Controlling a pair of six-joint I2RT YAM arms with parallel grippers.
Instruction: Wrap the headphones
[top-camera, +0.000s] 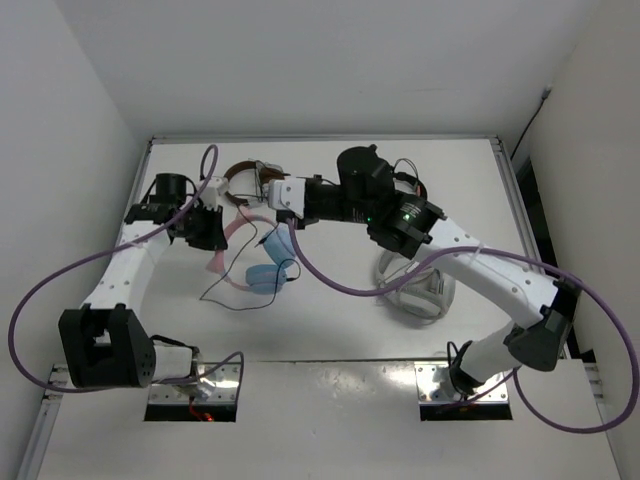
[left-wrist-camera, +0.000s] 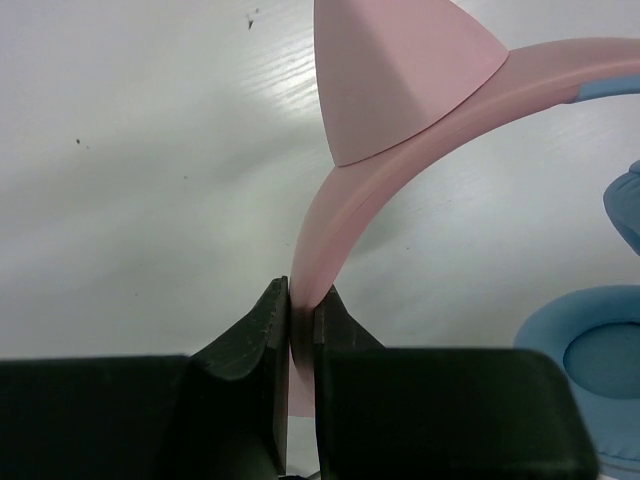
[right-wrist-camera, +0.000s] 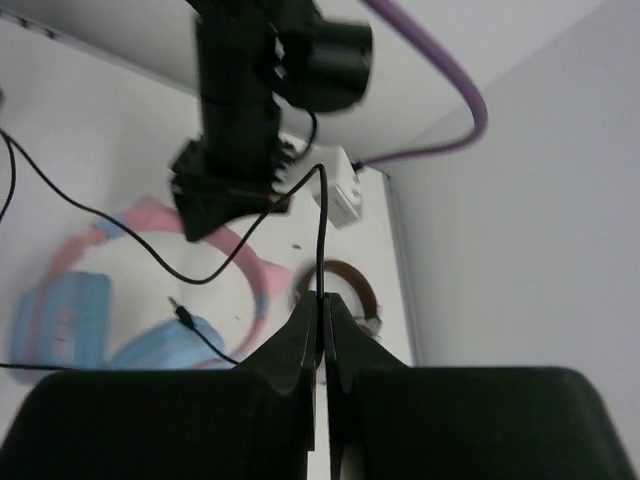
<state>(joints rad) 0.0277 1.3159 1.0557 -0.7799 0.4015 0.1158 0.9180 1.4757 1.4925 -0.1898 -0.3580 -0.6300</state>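
Headphones (top-camera: 265, 277) with a pink band and light blue cups sit left of centre on the white table (top-camera: 330, 335), between the two arms. Nearest the arm bases, their thin black cable (right-wrist-camera: 320, 235) trails in a loose loop over the tabletop, and its small plug (right-wrist-camera: 178, 309) lies free beside one blue cup. Just beyond the loop are the two earcups (left-wrist-camera: 590, 360), one a little nearer than the other; whether they rest on the surface or hang just above it cannot be told. From the cups the headband (left-wrist-camera: 345, 210) curves away to the left, with a pointed cat ear (left-wrist-camera: 390, 80) standing on its outer side. The left gripper (left-wrist-camera: 302, 305) has its dark fingers pressed together on the edge of this band, the pink strip pinched between them just past the ear. Off to the right, under the right arm, lie the grey-white headphones (top-camera: 425, 300), well apart from the pink pair. Farther out, the right gripper (right-wrist-camera: 320, 312) reaches in from the right with its fingers narrowed onto the cable, which rises from the pinch, bends over and drops back toward the cups. Beyond both grippers, near the table's far edge, sit the brown-banded headphones (top-camera: 243, 170).
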